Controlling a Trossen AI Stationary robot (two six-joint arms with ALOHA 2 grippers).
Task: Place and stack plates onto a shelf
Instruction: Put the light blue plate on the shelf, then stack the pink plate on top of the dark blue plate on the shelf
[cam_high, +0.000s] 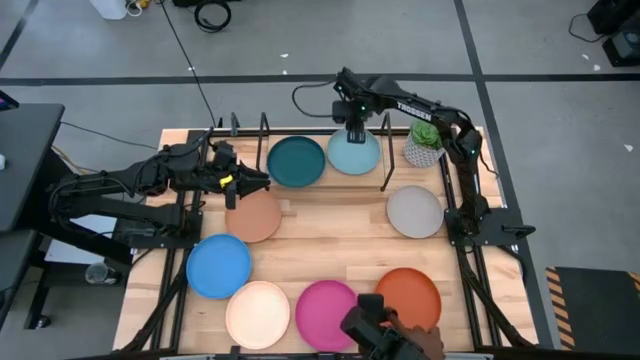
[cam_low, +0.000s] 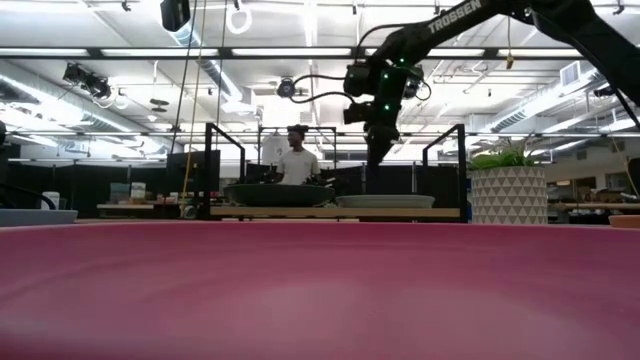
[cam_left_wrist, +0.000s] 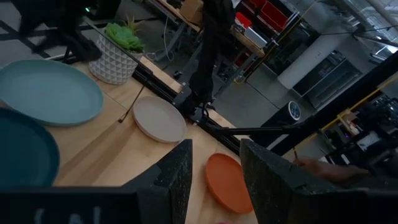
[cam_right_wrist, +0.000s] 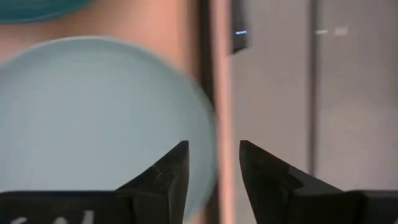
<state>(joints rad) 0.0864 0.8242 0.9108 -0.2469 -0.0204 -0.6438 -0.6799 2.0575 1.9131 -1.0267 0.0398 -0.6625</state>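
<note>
The shelf (cam_high: 327, 183) stands at the table's far side and bears the dark teal plate (cam_high: 296, 162) and the light blue plate (cam_high: 354, 155) side by side, each flat on the board. My right gripper (cam_high: 356, 135) hangs open over the light blue plate's far rim (cam_right_wrist: 208, 124), fingers pointing down; I see no touch. My left gripper (cam_high: 260, 184) is open and empty above the far edge of the tan plate (cam_high: 253, 215). The grey plate (cam_high: 414, 212), bright blue plate (cam_high: 219, 265), cream plate (cam_high: 258, 314), magenta plate (cam_high: 327, 315) and orange plate (cam_high: 408, 297) lie flat on the table.
A white patterned pot with a green plant (cam_high: 424, 143) stands right of the shelf. Black upright wire loops (cam_high: 265, 128) rise at the shelf's far edge and ends. The magenta plate fills the low view's foreground (cam_low: 320, 290). A person (cam_low: 297, 160) stands far behind the table.
</note>
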